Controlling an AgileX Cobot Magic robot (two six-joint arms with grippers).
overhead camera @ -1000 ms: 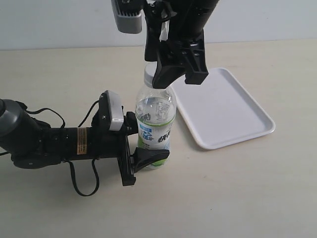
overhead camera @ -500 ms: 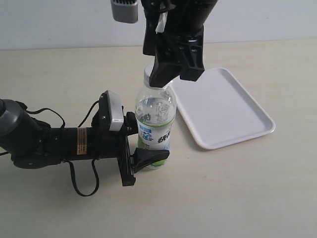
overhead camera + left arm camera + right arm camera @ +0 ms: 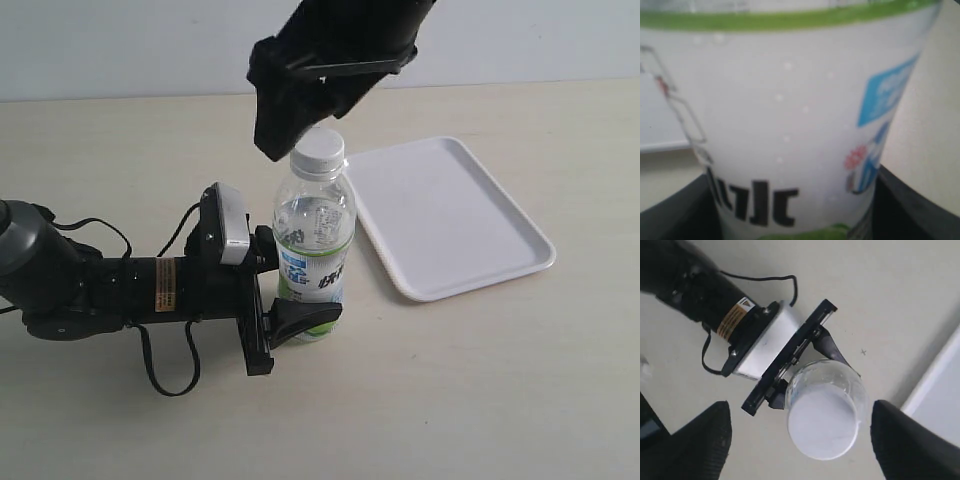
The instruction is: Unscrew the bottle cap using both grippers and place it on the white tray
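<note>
The bottle (image 3: 313, 240) is standing in the middle of the tabletop (image 3: 480, 380), and the bottle cap (image 3: 318, 148) is sitting on its neck. The left pincer (image 3: 300, 305) is squeezing the bottle low down, at the label. The right pincer (image 3: 802, 442) is hanging over the cap with its jaws wide, one on each side, not touching it. The cap is looking small, light and hard, so I am guessing its round side is the best place to pinch. The thin bottle is probably squashing easily. I cannot tell how much drink is inside. The white tray (image 3: 470, 230) is lying toward the right edge, holding nothing.
</note>
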